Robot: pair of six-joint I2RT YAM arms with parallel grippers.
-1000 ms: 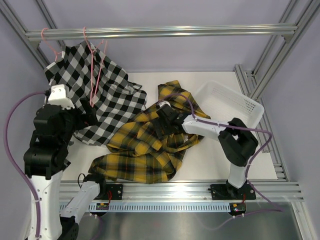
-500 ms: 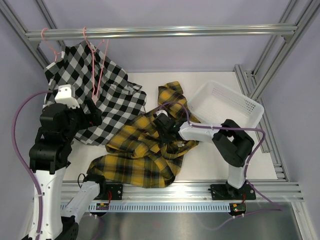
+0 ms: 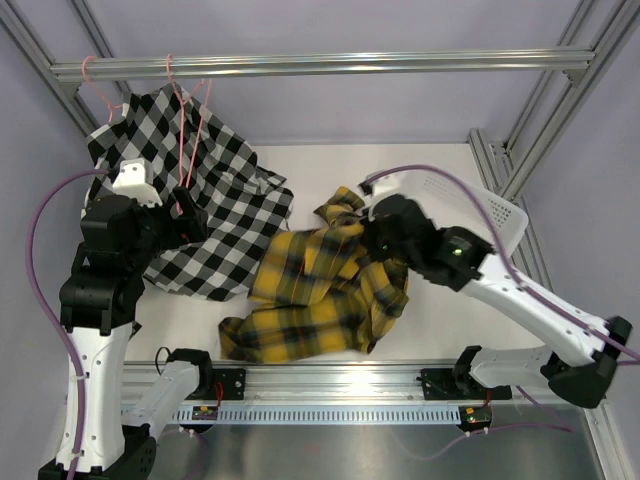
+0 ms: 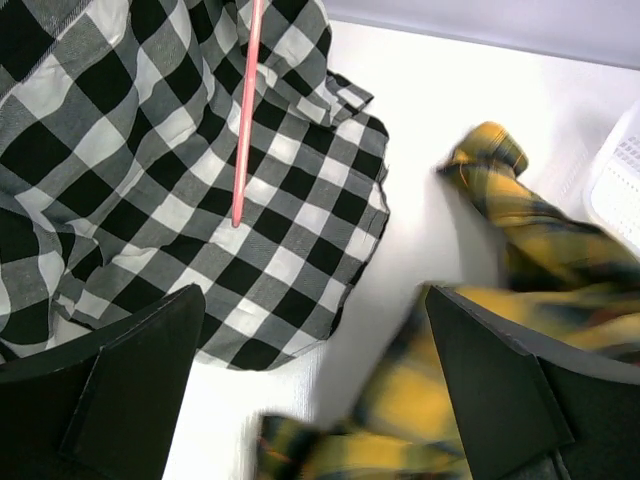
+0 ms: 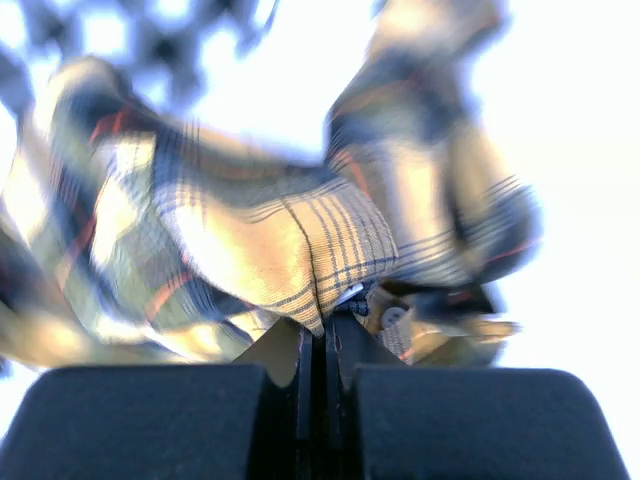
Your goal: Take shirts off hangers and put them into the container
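Note:
The yellow-and-black shirt (image 3: 320, 290) hangs bunched from my right gripper (image 3: 378, 238), which is shut on a fold of its cloth (image 5: 260, 230) just left of the white container (image 3: 500, 215); its lower part trails on the table. In the right wrist view the jaws (image 5: 325, 335) are pinched together on the fabric near a button. The black-and-white shirt (image 3: 200, 200) hangs on a pink hanger (image 3: 185, 120) from the rail. My left gripper (image 3: 185, 212) is open next to it, with nothing between its fingers (image 4: 130, 390). The hanger wire (image 4: 245, 120) lies across the checked cloth (image 4: 150, 170).
A grey aluminium rail (image 3: 320, 65) spans the back. From its left end hangs a second pink hanger (image 3: 95, 75). Frame posts stand at the right side (image 3: 545, 120). The right arm partly covers the container's near rim. The container's edge (image 4: 620, 180) shows in the left wrist view.
My right gripper has shut on the yellow shirt and lifted it up and to the right, toward the container; the shirt has bunched up. The left arm has barely shifted.

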